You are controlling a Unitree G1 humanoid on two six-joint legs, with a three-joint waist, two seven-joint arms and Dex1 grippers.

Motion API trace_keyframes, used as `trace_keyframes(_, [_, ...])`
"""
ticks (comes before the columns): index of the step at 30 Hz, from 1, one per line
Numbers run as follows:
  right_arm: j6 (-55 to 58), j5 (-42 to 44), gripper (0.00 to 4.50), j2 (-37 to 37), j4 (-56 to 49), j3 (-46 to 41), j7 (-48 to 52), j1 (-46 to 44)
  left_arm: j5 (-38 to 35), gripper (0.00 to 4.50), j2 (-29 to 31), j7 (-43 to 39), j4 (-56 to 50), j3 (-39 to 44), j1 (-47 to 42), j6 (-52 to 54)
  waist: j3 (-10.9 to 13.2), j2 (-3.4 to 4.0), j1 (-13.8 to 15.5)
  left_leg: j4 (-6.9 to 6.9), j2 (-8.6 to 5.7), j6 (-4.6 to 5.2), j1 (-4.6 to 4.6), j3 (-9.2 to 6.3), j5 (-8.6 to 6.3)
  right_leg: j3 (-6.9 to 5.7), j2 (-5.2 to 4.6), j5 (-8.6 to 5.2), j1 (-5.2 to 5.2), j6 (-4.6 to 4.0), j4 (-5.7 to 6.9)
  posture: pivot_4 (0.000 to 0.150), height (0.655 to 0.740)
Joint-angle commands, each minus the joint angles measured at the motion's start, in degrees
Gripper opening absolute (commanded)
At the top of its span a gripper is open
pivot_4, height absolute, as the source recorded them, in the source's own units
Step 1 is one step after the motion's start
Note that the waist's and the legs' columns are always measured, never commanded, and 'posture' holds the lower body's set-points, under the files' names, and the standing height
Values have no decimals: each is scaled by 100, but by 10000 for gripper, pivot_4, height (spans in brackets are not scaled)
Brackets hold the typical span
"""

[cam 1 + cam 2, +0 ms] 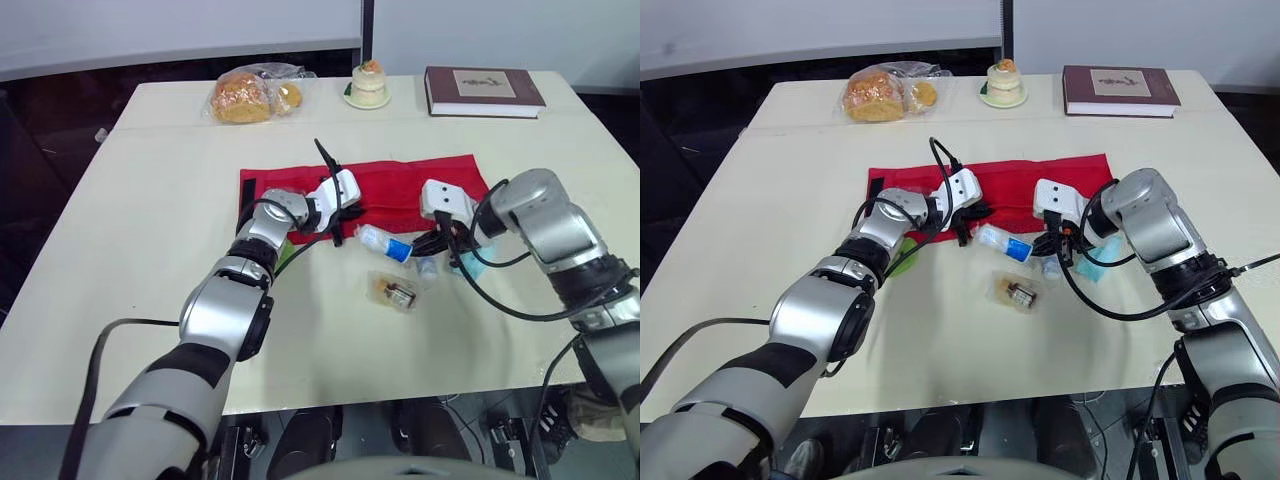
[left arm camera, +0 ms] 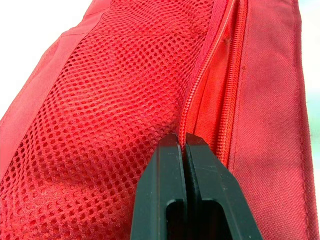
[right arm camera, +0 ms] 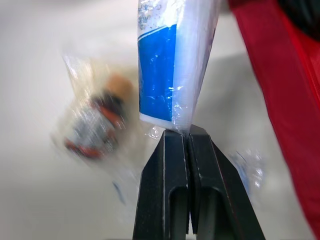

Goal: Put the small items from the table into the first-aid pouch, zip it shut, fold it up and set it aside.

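Note:
The red first-aid pouch (image 1: 410, 185) lies flat and unfolded on the table (image 1: 150, 200). My left gripper (image 1: 342, 222) is at its front edge, shut on the pouch's mesh lip beside the zipper (image 2: 212, 80). A blue-and-white packet (image 1: 385, 243) is held up off the table just in front of the pouch. My right gripper (image 3: 186, 134) is shut on the clear wrapper edge of that packet (image 3: 167, 65). A small clear bag with a brown item (image 1: 395, 291) rests nearer the front, and another clear bag (image 1: 427, 267) and a teal item (image 1: 470, 262) lie by the right gripper (image 1: 427, 246).
At the far edge of the table sit a bag of bread (image 1: 250, 95), a small cake on a plate (image 1: 368, 85) and a dark book (image 1: 483, 90). A green item (image 1: 285, 255) shows under my left forearm.

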Motion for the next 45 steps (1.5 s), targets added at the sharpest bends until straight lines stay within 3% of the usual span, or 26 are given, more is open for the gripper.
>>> trace_keyframes(1, [1346,465,243,-148,-619,-272,-268,39,-115,0,-23,-24,-151,93,-17,-79,0,0,12,1,-1,0,-1,0,0,0,-2,0,0,0,0,1500,7289])
trace_keyframes(5, [2430,859,243,-79,-775,-444,-846,209,-160,0,-59,-30,-172,131,-19,-108,0,0,50,7,-5,1,-4,-1,0,-1,-6,0,0,0,0,1500,7289])
trace_keyframes(10, [2863,1206,243,12,-704,-619,-1504,274,-199,0,-71,-55,-203,172,-12,-128,0,0,60,6,-5,1,-4,1,0,1,-7,0,-2,0,2,1500,7289])
trace_keyframes(22, [4579,1786,243,1019,258,-1610,-3197,-52,-342,0,-50,-8,-252,295,21,-202,-1,-1,54,7,-8,1,-5,3,0,5,-9,1,-5,-1,8,1500,7289])
trace_keyframes(32, [4667,2345,243,1576,1314,-2593,-4234,-427,-546,0,-46,-208,-495,380,117,-274,-1,1,3,5,-8,1,-4,5,0,9,-9,1,-10,-1,16,1500,7289])
trace_keyframes(45, [4667,2870,243,2148,1918,-3466,-5322,-688,-643,0,-50,-501,-797,309,243,-386,-2,2,-22,3,-9,1,-5,24,0,7,-37,0,-29,-1,46,1500,7289])
